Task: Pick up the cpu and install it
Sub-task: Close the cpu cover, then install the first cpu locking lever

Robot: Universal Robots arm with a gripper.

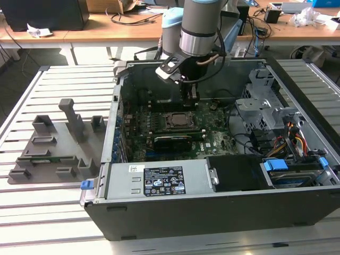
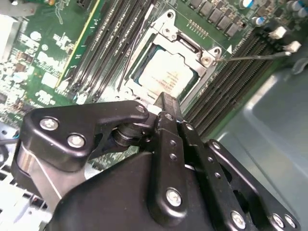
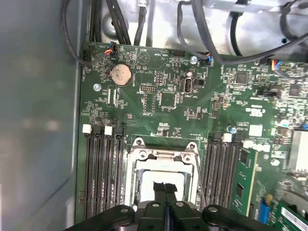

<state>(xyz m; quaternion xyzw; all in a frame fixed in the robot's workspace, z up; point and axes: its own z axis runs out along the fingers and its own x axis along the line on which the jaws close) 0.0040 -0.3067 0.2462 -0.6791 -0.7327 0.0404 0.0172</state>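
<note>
Hovering low inside the open computer case, my fingers sit just above the centre of the exterior view. They are pressed together with nothing between them; in the first wrist view the two tips meet along one seam.

Cpu: silvery square, lying flat in the socket on the green motherboard, right under my tips, memory slots on either side. Cannot tell if the tips touch it.

Grey holder tray on the slatted desk, left of frame, well apart.
</note>
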